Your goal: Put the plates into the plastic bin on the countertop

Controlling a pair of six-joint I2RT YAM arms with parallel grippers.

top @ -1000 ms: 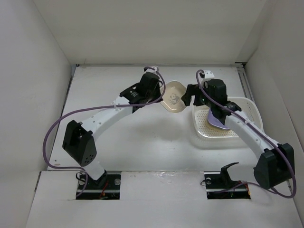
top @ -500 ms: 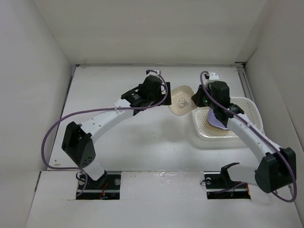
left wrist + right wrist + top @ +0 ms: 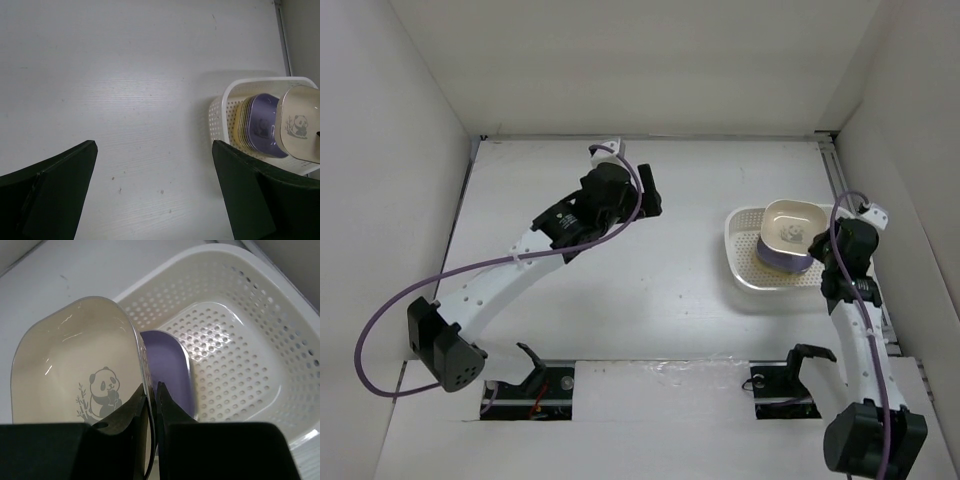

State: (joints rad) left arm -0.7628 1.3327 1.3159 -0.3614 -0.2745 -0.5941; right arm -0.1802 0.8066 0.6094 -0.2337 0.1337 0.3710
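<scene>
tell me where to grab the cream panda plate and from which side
Grip the cream panda plate by its thin raised rim, coming from the right, one finger inside and one outside. It is tilted over the purple plate in the bin, and the right tool pinches there.

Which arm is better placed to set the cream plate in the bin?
Right. Right gripper is shut on the cream plate, over the bin; left gripper is open, empty, away from it.
</scene>
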